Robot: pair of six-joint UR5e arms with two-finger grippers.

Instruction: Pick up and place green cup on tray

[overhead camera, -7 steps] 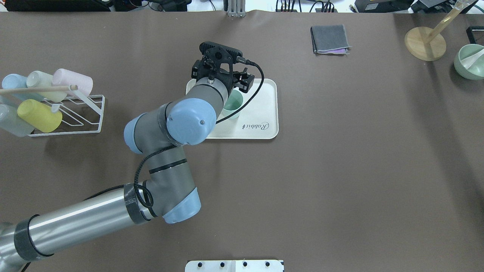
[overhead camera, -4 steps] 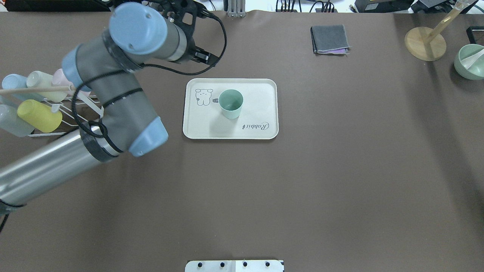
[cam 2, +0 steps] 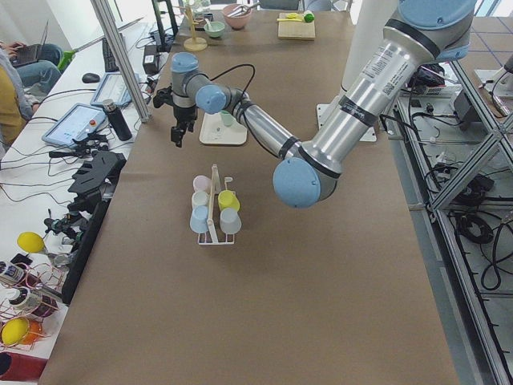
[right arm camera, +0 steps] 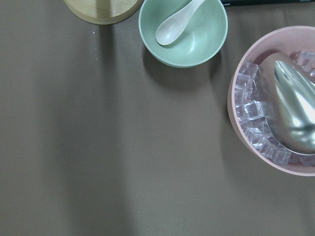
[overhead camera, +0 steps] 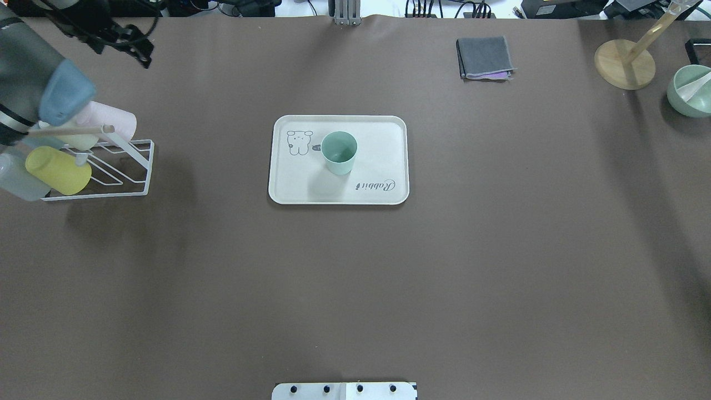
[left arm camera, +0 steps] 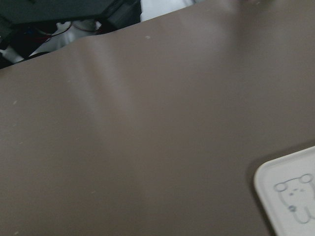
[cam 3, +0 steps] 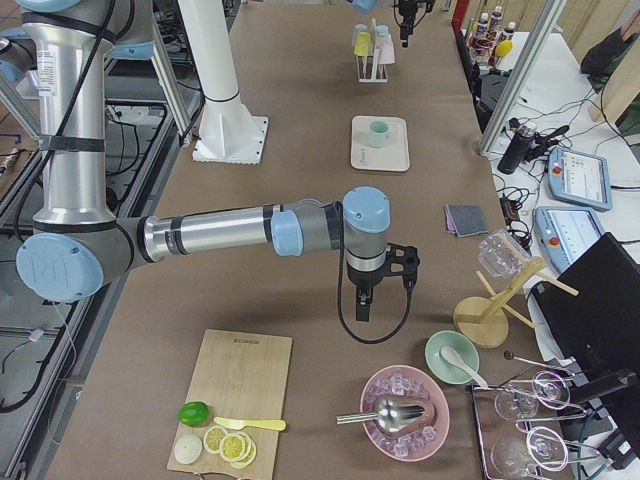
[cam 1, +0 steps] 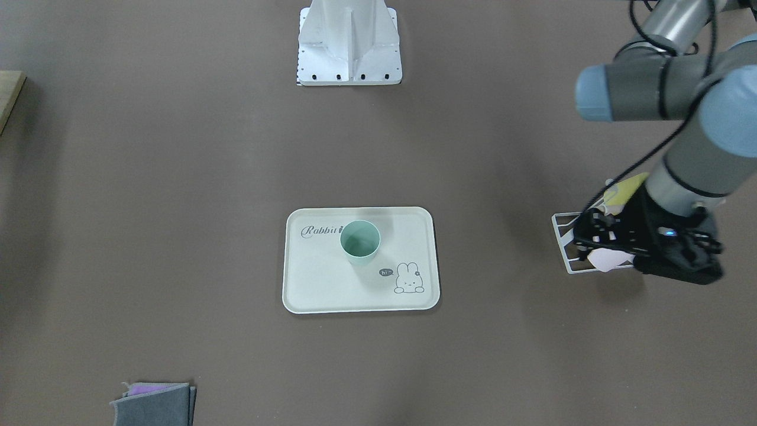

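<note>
The green cup [overhead camera: 339, 151] stands upright on the cream tray [overhead camera: 383, 139], between the bunny drawing and the "Rabbit" script. It also shows in the front view [cam 1: 359, 241] on the tray [cam 1: 319, 284]. My left gripper [overhead camera: 133, 50] is far from the tray, above the far left of the table beyond the cup rack; in the front view [cam 1: 582, 239] its jaws look open and empty. The left wrist view shows only a tray corner [left arm camera: 290, 196]. My right gripper [cam 3: 362, 305] hangs over the table's right end; I cannot tell whether it is open or shut.
A white wire rack [overhead camera: 119, 166] with several pastel cups, one yellow-green [overhead camera: 58, 169], stands at the left. A folded grey cloth [overhead camera: 484, 57], a wooden stand [overhead camera: 625, 64] and a green bowl [overhead camera: 689, 91] sit at the back right. A pink ice bowl [right arm camera: 246, 113] lies under the right wrist.
My left arm has let go of the green cup and swung away from the tray, back and far to the left over the rack. The cup stays upright on the tray.
</note>
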